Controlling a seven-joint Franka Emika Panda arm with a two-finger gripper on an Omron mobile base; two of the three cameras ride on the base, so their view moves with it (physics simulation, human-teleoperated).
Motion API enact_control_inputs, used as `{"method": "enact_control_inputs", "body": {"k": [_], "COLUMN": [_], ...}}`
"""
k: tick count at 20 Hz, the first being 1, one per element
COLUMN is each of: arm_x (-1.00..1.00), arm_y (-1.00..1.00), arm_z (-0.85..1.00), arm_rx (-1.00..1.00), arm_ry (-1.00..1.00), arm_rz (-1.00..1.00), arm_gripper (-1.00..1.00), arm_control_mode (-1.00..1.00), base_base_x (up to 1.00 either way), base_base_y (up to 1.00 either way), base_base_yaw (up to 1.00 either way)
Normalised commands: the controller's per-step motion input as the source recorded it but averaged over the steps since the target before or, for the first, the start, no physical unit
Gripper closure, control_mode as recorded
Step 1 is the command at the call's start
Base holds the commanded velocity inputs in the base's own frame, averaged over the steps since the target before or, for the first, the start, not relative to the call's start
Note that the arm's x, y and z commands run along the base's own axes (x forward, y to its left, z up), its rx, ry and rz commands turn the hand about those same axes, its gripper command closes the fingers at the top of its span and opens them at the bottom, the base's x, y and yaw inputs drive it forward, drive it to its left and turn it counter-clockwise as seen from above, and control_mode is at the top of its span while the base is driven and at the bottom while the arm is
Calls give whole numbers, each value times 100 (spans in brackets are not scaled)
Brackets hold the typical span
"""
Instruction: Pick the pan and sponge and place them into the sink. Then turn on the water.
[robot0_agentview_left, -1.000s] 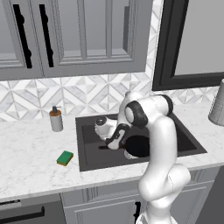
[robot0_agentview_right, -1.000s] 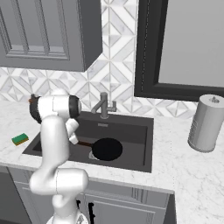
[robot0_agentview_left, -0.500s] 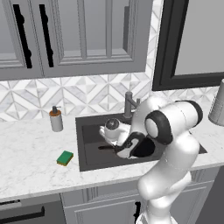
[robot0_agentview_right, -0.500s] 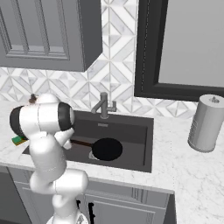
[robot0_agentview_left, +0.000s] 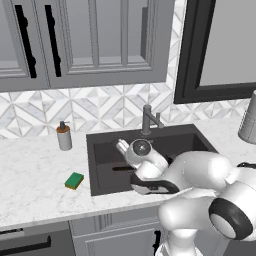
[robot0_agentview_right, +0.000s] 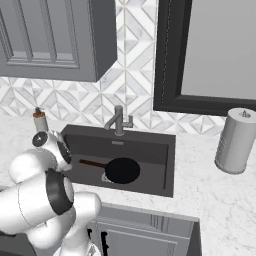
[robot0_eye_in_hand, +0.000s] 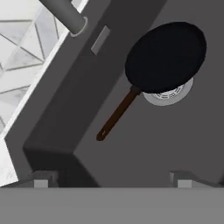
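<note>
Hand view: the pan (robot0_eye_in_hand: 165, 57) lies in the sink (robot0_eye_in_hand: 175, 144), over the drain. The gripper (robot0_eye_in_hand: 109, 181) gapes wide, empty. The sponge (robot0_agentview_left: 74, 180) sits on the counter (robot0_agentview_left: 35, 185), and no water runs.

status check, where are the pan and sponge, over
Gripper open, empty, above the sink. Pan in the basin, partly over the drain. Sponge on the counter, left of the sink. Nothing blocking.

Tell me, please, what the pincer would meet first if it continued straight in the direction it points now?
Probably the bare floor of the sink, beside the pan's handle. The open pincer looks down into the basin, with nothing between; depth is unclear, so the handle could be grazed.
</note>
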Motion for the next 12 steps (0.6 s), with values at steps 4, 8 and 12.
{"method": "enact_control_inputs", "body": {"k": [4,8,12], "arm_x": [-23,-55,-73], "arm_y": [0,0,1], "arm_z": [100,84,21], "arm_rx": [4,4,0], "arm_ry": [10,8,3], "arm_rz": [5,1,1], "arm_gripper": [-100,-100,-100], "arm_control_mode": [-100,-100,-100], "base_base_x": [0,0,0], "base_base_y": [0,0,0], "base_base_yaw": [0,0,0]}}
